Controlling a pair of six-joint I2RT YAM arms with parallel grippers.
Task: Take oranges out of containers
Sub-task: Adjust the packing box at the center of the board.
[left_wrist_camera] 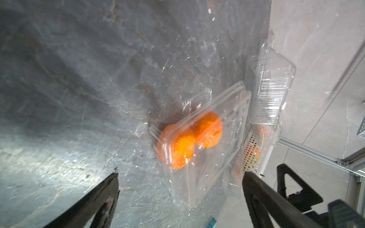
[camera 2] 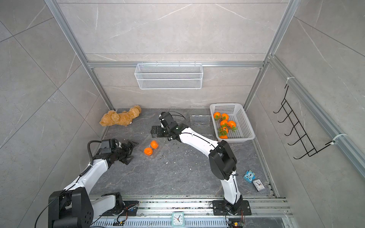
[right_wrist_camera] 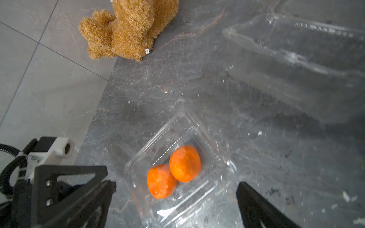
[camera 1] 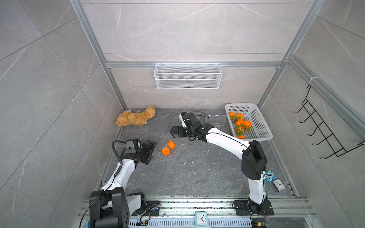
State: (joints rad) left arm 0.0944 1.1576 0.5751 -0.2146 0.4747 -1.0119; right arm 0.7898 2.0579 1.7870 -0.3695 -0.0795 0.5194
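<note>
Grey stone surface (camera 1: 197,173): two oranges (camera 1: 171,144) are kept in a clear clamshell (right_wrist_camera: 158,142) near its left edge; left end effector (camera 1: 151,153) and right end effector (camera 1: 172,132) are held spread.

A dark grey, stone-patterned table (camera 1: 197,173) carries a tan teddy bear (camera 1: 136,118) at its far left corner, a clear clamshell container (right_wrist_camera: 189,199) left of centre, more clear containers (camera 2: 199,118) just beside a white perforated basket (camera 1: 256,118) at far right, and a blue toy (camera 2: 249,175) and small clock (camera 2: 258,185) at the near right edge.

High over the near edge in both top views, facing down toward the far wall (camera 1: 187,39). Close from each wrist, facing inward, sharing one clamshell (left_wrist_camera: 217,167).
</note>
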